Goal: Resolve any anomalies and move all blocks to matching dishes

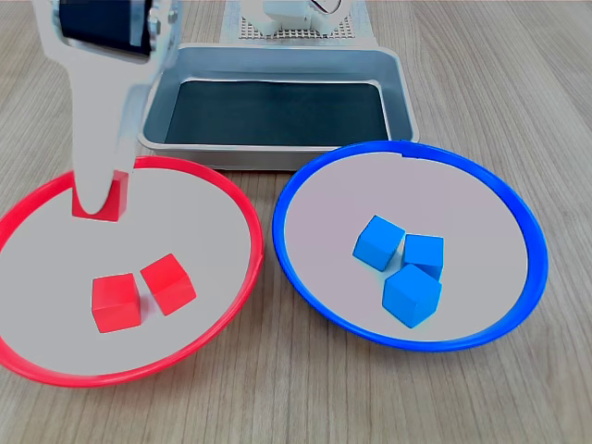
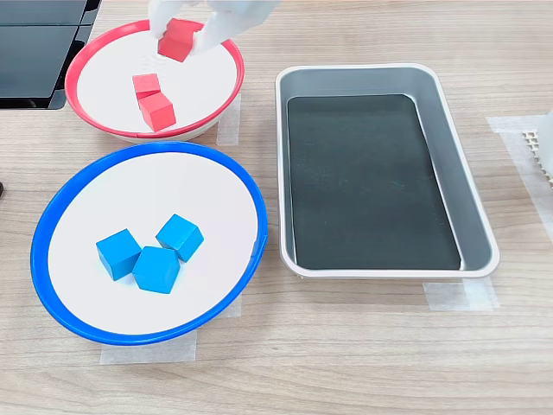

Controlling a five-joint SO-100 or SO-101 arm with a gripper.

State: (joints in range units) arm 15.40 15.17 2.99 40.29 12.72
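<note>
The third red block (image 1: 100, 201) hangs pinched in the tool (image 2: 183, 38), clamped between its two white fingers with its lower edge showing beneath them. In the first exterior view it sits over the far left part of the red-rimmed dish (image 1: 242, 218); in the second exterior view it is above that dish's far rim area, clearly lifted off the pale inside. Held this way, over the grey interior and not over the rim, it would land inside the dish when let go; judging by the gap beneath it, a short lowering first would keep it from bouncing out.

Two red blocks (image 1: 143, 290) already lie in the same dish, just beside each other nearer the middle, so the carried one is placed away from them, probably to avoid knocking them.

Next over, the blue-rimmed dish (image 1: 523, 222) holds three blue blocks (image 1: 403, 267) bunched together, touching. That colour looks finished.

Behind both dishes, the grey metal tray (image 1: 398, 83) stands with its dark bottom bare. Everything rests on a wood-grain desk (image 1: 518, 83), and in the second exterior view tape strips (image 2: 226, 128) at the dishes' edges appear to pin them in place.
</note>
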